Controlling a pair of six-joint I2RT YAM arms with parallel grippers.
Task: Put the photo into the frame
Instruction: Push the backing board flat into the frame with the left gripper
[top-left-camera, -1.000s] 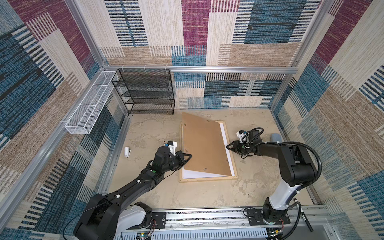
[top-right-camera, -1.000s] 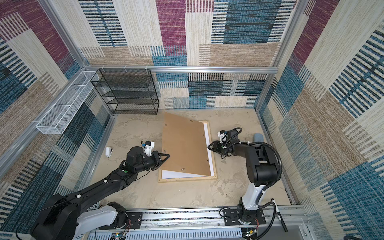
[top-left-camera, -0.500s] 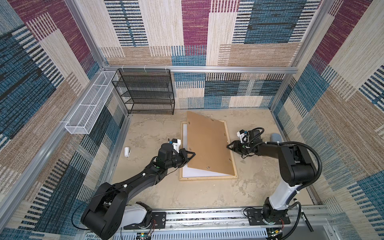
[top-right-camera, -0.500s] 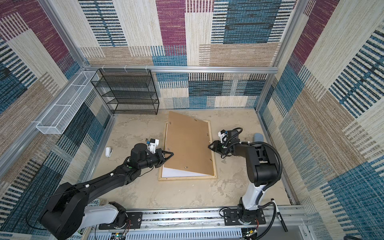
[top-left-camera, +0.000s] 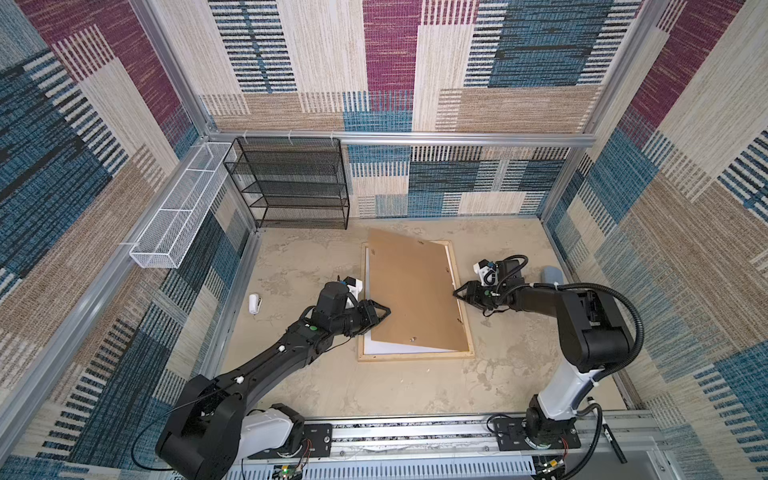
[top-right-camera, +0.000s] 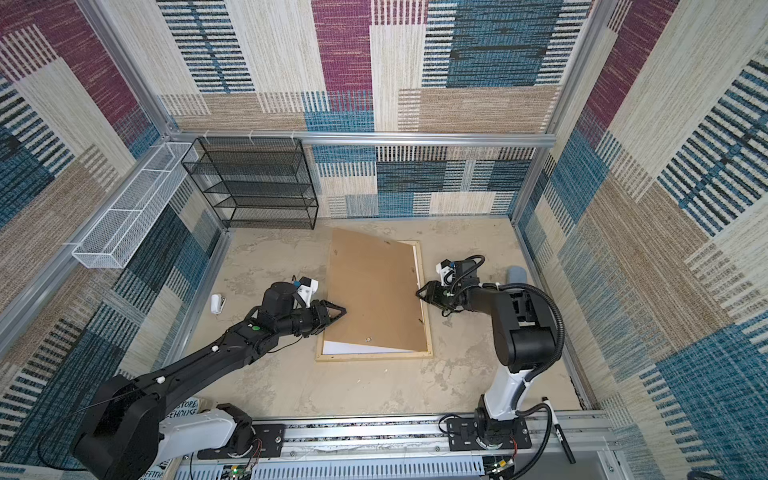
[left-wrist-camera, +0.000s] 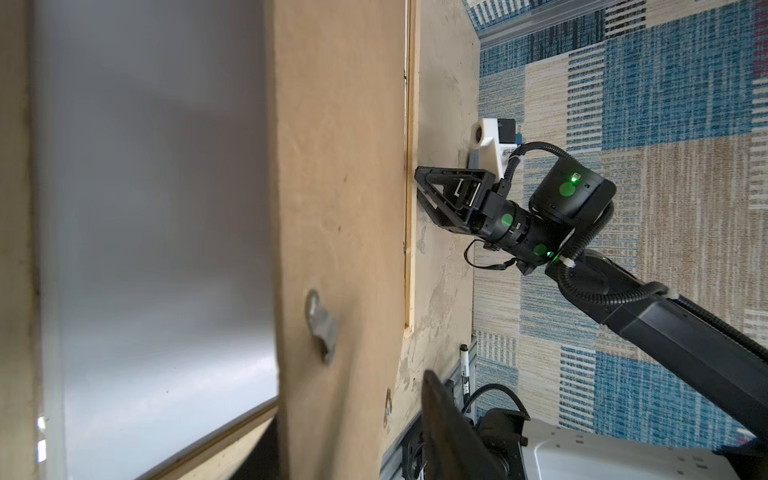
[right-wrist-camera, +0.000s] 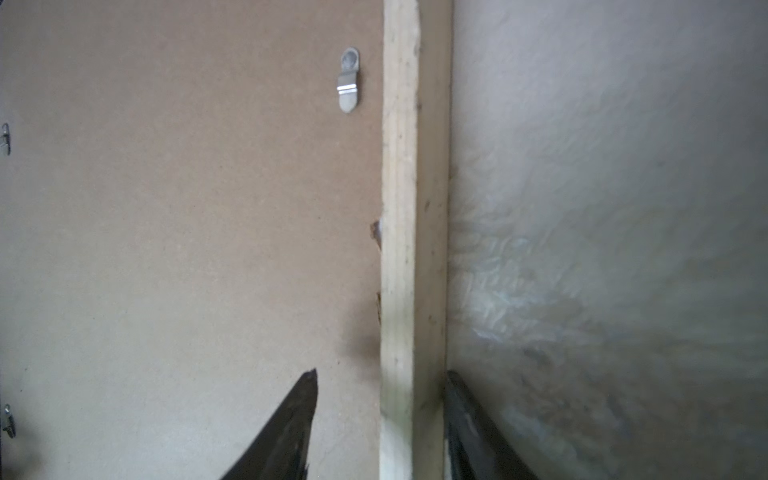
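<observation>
Photo (top-left-camera: 390, 347) under skewed backing (top-left-camera: 411, 291) in frame (top-left-camera: 415, 356); left pincer (top-left-camera: 384, 311), right pincer (top-left-camera: 456, 293) both wide.

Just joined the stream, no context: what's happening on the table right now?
The frame lies flat on the table, a brown backing board lying skewed across it and a white sheet showing beneath. The left end effector sits at the board's left edge; grip unclear. The right end effector, open, straddles the frame's right rail.
</observation>
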